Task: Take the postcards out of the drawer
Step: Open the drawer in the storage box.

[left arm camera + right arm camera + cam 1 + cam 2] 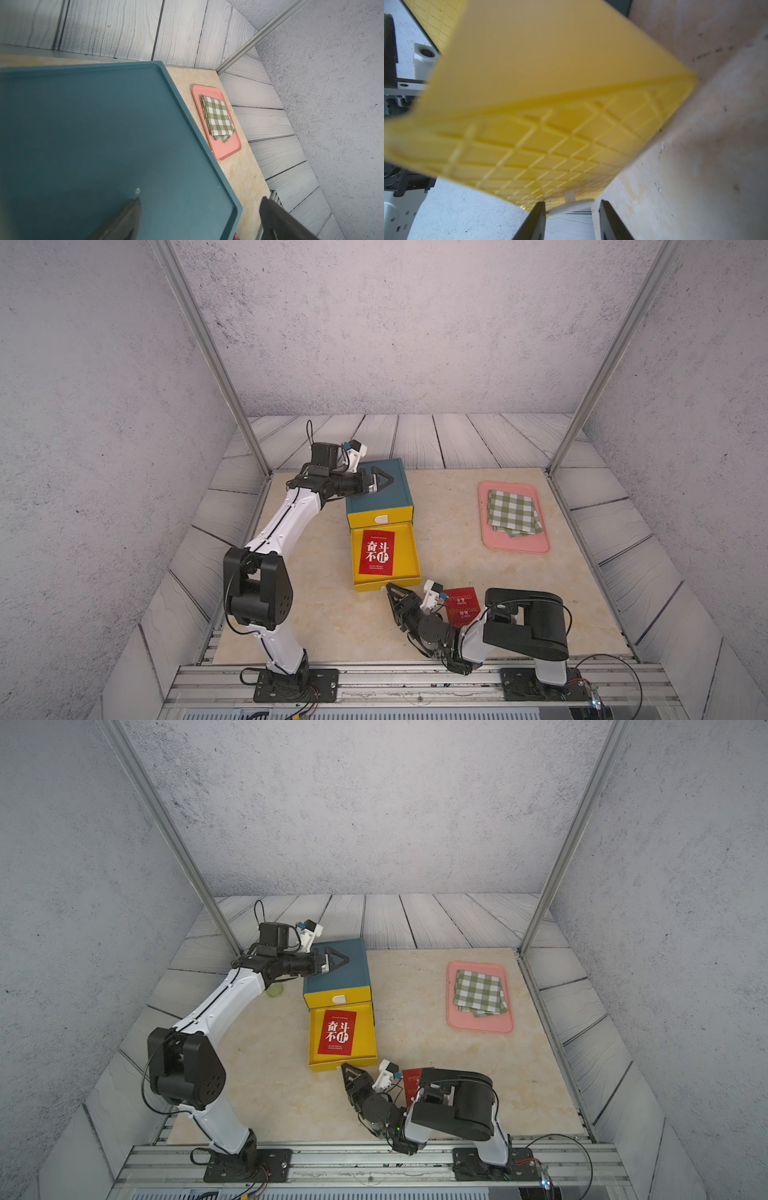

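Note:
The lower yellow drawer [411,551] [365,1029] of a teal-topped cabinet [390,489] stands pulled out. One red postcard [376,552] [336,1032] with white characters lies flat inside it. More red postcards [461,605] [412,1080] lie on the table by my right arm, partly hidden by it. My right gripper [388,587] [572,204] is open at the drawer's front edge. Its jaws straddle the white handle tab [571,205] without closing on it. My left gripper [384,480] [200,199] is open and empty, just above the cabinet's teal top [104,135].
A pink tray [515,545] [226,149] holding a folded green-and-white checked cloth [513,512] [218,118] lies at the back right. A small green object [274,991] sits behind my left arm. Metal frame posts and grey walls bound the marble table.

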`<state>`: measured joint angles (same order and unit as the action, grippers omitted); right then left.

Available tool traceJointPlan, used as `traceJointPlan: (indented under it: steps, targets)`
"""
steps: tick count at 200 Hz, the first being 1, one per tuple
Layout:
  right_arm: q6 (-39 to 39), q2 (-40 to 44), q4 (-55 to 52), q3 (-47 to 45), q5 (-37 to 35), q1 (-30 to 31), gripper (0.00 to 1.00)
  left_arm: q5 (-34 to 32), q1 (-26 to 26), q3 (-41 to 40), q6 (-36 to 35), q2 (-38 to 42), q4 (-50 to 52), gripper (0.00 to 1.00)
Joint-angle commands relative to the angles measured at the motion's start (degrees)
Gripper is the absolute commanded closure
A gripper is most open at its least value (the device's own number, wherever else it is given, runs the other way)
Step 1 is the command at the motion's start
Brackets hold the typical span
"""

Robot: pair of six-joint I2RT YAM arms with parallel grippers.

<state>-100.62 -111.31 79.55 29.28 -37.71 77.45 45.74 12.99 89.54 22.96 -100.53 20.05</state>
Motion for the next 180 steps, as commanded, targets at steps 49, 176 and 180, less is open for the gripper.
traceJointPlan:
  steps: [49, 176, 180]
  targets:
    - [1.0, -1.3, -0.2, 0.7, 0.3, -0.6, 0.51, -1.5, -0.2, -2.1, 0.1, -0.4, 3.6, 0.04]
    - [2.2, 0.2, 0.3, -0.6, -0.8, -1.7, 0.48, -1.6, -0.2, -2.1, 0.4, -0.5, 3.6, 0.04]
    - [2.2, 0.2, 0.3, -0.5, -0.6, -1.8, 0.48, -1.6, -0.2, -2.2, 0.4, -0.4, 3.6, 0.04]
